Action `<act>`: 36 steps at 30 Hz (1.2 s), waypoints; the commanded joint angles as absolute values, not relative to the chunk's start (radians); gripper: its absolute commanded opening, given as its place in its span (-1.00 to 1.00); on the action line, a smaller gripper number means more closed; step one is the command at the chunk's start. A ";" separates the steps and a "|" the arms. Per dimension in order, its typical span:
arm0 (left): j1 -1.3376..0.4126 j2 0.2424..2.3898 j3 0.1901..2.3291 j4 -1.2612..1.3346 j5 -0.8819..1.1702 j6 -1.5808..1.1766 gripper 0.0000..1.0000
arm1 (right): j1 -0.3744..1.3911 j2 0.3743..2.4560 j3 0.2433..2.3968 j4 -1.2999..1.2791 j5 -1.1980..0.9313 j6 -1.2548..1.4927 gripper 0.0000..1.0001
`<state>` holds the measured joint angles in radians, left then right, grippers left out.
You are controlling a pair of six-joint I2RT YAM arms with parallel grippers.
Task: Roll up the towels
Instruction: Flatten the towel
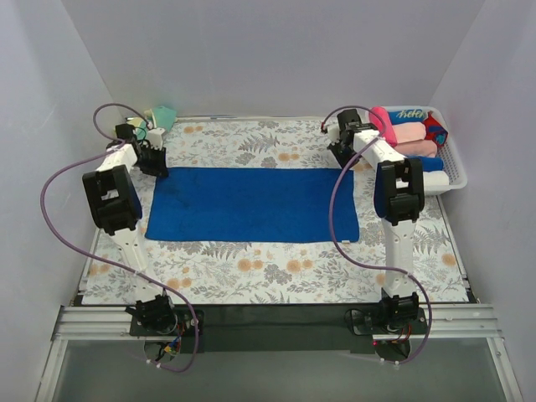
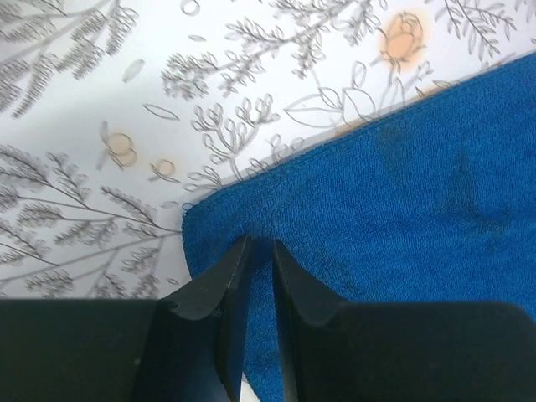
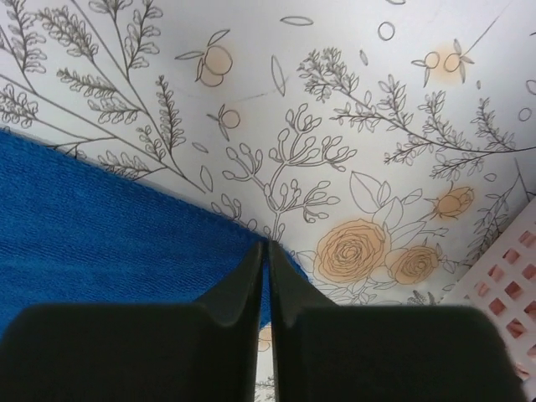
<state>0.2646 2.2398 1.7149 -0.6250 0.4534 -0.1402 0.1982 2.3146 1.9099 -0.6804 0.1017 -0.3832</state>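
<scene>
flat out, the blue towel (image 1: 251,205) lies unrolled mid-table on the floral cloth (image 1: 251,276). its long axis runs left to right and its short ends face the two arms. the left gripper (image 1: 155,162) sits at the towel's far left corner. in the left wrist view its fingers (image 2: 219,293) are drawn to a narrow slit, just opening over the flat cloth there. the right gripper (image 1: 342,155) sits at the far right corner, and its fingers (image 3: 243,280) are pressed together on the corner tip. a second towel (image 1: 163,114), teal-green showing, is bunched at the far left edge behind the left arm. a white basket (image 1: 456,172) at the far right holds rolled cloths (image 1: 410,134).
</scene>
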 commanded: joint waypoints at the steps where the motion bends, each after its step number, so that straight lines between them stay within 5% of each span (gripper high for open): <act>1: 0.285 2.289 1.749 -0.640 0.402 -0.124 -0.64 | 0.196 2.362 1.950 -0.673 0.095 -0.359 -0.74; 7: 0.285 2.160 1.778 -0.724 0.540 -0.084 -0.25 | 0.195 2.191 1.941 -0.712 0.006 -0.348 -0.12; 10: 0.285 2.031 1.766 -0.807 0.551 -0.005 -0.21 | 0.196 2.021 1.832 -0.748 -0.089 -0.377 0.10; 12: 0.288 1.943 1.735 -0.882 0.548 0.067 -0.20 | 0.196 1.942 1.763 -0.771 -0.144 -0.396 0.10; 16: 0.307 1.780 1.534 -0.962 0.528 0.242 -0.21 | 0.207 1.772 1.499 -0.848 -0.209 -0.445 -0.23; 20: 0.325 1.663 1.258 -0.951 0.519 0.298 -0.46 | 0.233 1.703 1.270 -0.842 -0.221 -0.440 -0.41; 23: 0.327 1.632 1.093 -0.890 0.492 0.291 -0.68 | 0.259 1.689 1.185 -0.816 -0.213 -0.434 -0.42; 36: 0.425 1.716 0.947 -0.747 0.281 0.279 -0.79 | 0.278 1.767 0.927 -0.657 -0.008 -0.488 -0.48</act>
<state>0.3931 1.6714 0.9657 -0.8066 0.4076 0.2325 0.2783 1.7020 1.0191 -0.7219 -0.1257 -0.4324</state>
